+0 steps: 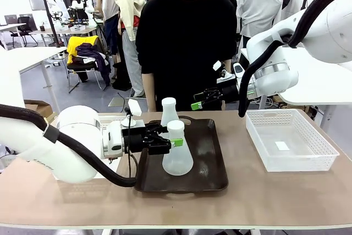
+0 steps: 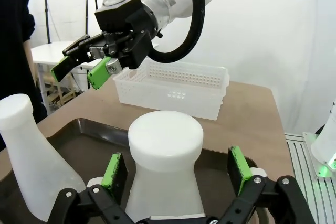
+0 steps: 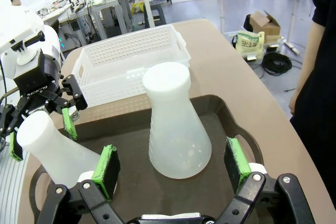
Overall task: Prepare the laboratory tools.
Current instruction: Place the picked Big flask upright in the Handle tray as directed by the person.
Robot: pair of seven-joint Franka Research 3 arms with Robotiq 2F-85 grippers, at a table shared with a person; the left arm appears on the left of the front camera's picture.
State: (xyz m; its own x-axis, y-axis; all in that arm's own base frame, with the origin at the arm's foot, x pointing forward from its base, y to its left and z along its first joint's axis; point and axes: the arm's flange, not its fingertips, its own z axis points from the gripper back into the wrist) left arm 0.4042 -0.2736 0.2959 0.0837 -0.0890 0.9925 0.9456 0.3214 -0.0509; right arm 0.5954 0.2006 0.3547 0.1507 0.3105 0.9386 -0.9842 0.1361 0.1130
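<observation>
Two frosted-white conical flasks stand upright on the dark brown tray. My left gripper is open, with its green pads on either side of the near flask at its neck, a gap showing on each side. In the left wrist view that neck rises between the pads, and the far flask stands at the left. My right gripper hangs open over the tray's far right edge, facing the far flask. In the right wrist view this flask stands ahead between the open fingers.
A white mesh basket sits on the table to the right of the tray. Another white basket lies beyond the tray behind the left arm. A person in black stands at the far side of the table.
</observation>
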